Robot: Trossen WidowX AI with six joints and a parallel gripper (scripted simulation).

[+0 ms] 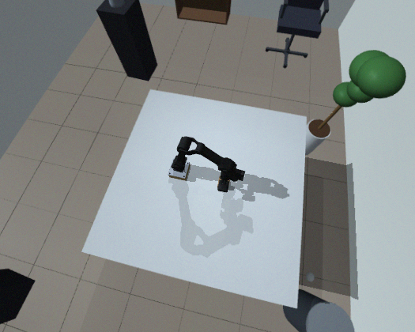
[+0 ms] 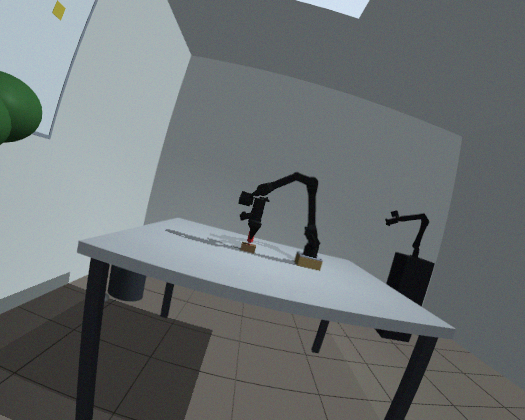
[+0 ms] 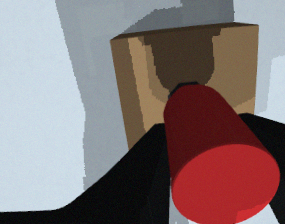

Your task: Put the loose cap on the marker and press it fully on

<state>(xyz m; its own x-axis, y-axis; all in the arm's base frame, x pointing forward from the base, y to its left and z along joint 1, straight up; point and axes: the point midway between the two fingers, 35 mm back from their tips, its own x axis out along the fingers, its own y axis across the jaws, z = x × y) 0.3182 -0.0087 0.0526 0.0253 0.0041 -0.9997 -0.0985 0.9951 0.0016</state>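
Observation:
The red cap (image 2: 250,240) (image 3: 225,182) is between the fingertips of my gripper (image 2: 252,235) (image 3: 201,128), which is shut on it. The cap is upright directly over the tan holder block (image 2: 248,248) (image 3: 237,55), low down and close above its top. In the wrist view a thin black edge (image 3: 187,84) shows at the cap's lower end. The marker's body is hidden by the cap and the block, so whether the cap is fully on cannot be told. In the top view the arm covers the cap and most of the block.
The white table (image 1: 144,221) (image 2: 262,280) carries the arm's base (image 1: 179,174) (image 2: 309,261), a short way from the holder block. The arm arches over from the base, and its shadows fall across the table. A potted plant (image 1: 318,128) stands on the floor beside the table edge.

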